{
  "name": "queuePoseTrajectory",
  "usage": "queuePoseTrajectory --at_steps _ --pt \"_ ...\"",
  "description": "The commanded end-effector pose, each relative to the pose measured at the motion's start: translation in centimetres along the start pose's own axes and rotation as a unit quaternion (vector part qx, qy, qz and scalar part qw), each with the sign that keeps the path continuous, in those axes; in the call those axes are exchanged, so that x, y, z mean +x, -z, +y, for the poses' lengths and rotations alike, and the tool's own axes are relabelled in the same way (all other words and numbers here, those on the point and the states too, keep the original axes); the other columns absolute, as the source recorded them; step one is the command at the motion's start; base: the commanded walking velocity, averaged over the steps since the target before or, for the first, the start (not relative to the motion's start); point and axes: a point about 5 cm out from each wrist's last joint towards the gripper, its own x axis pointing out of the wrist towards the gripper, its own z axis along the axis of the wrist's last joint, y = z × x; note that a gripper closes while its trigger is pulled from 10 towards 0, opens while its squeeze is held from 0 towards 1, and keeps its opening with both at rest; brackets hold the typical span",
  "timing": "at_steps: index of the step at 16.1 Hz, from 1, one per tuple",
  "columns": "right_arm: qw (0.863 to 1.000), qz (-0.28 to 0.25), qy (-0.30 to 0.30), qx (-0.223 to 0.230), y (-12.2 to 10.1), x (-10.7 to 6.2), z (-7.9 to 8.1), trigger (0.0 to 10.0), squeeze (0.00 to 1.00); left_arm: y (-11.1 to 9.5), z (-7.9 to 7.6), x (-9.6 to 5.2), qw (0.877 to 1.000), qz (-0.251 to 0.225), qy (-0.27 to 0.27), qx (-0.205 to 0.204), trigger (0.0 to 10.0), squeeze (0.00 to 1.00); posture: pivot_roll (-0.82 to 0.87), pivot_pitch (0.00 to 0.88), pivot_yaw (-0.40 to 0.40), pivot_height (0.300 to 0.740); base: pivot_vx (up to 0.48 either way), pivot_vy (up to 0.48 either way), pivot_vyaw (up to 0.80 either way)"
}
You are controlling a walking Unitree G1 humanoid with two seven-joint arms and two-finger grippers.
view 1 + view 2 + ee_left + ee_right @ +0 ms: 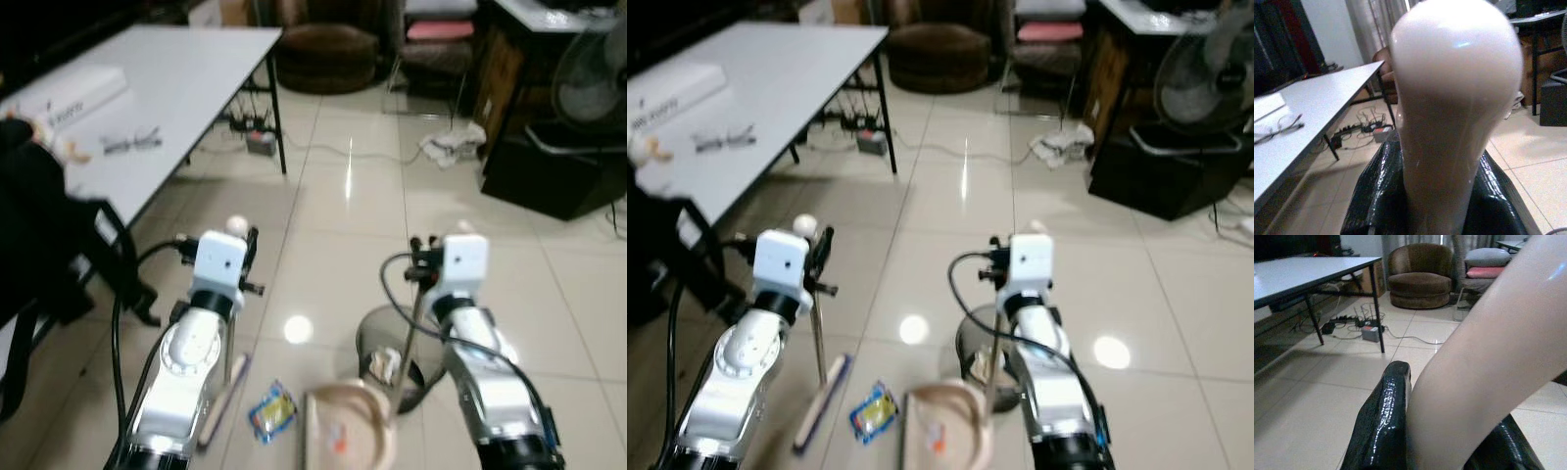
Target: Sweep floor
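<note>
My left gripper (247, 253) is shut on the broom handle (236, 227), whose rounded beige top (1457, 98) sits between the black fingers (1376, 196). The broom head (224, 397) rests on the tiles by my left arm. My right gripper (423, 251) is shut on the thin handle (413, 333) of the beige dustpan (348, 431), which lies on the floor between my arms. That handle (1488, 357) passes beside one finger (1383, 421). A blue and yellow wrapper (272, 411) lies between broom head and dustpan. A grey round bin (377, 338) stands behind the dustpan.
A white table (186, 88) runs along the left, with a black bag (39, 225) by its near end. A power strip and cables (257, 139) lie under its far leg. A crumpled cloth (453, 145), a black cabinet (549, 176), a fan (588, 78) and a brown armchair (328, 49) stand farther off.
</note>
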Motion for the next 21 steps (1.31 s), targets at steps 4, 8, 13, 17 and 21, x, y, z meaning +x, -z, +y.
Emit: queuePoseTrajectory --at_steps 4,8,13,17,21 --pt "0.997 -0.064 -0.031 -0.023 -1.5 1.4 1.4 10.0 0.00 0.6 0.6 1.0 1.000 -0.007 -0.018 0.009 10.0 0.00 -0.04 0.082 0.053 0.740 0.000 0.000 0.00" --pt "0.994 -0.089 -0.030 -0.059 -1.3 2.1 1.7 10.0 0.00 0.7 0.1 2.3 0.999 -0.022 -0.023 -0.008 10.0 0.00 -0.05 0.156 0.052 0.740 0.000 0.000 0.00" --pt "0.985 -0.121 -0.031 -0.122 -1.9 3.0 1.1 10.0 0.00 0.2 -0.1 4.0 0.999 -0.047 -0.028 0.001 10.0 0.00 -0.06 0.240 0.056 0.740 0.000 0.000 0.00" --pt "0.980 -0.145 -0.018 -0.132 -2.7 3.8 0.5 10.0 0.00 -0.3 -0.3 4.6 0.998 -0.063 -0.023 0.006 10.0 0.00 -0.07 0.295 0.047 0.740 0.000 0.000 0.00" --pt "0.983 -0.139 -0.034 -0.118 -1.5 4.0 4.2 10.0 0.00 0.0 0.2 6.0 0.997 -0.057 -0.052 0.016 10.0 0.00 -0.06 0.315 0.041 0.740 0.000 0.000 0.00"
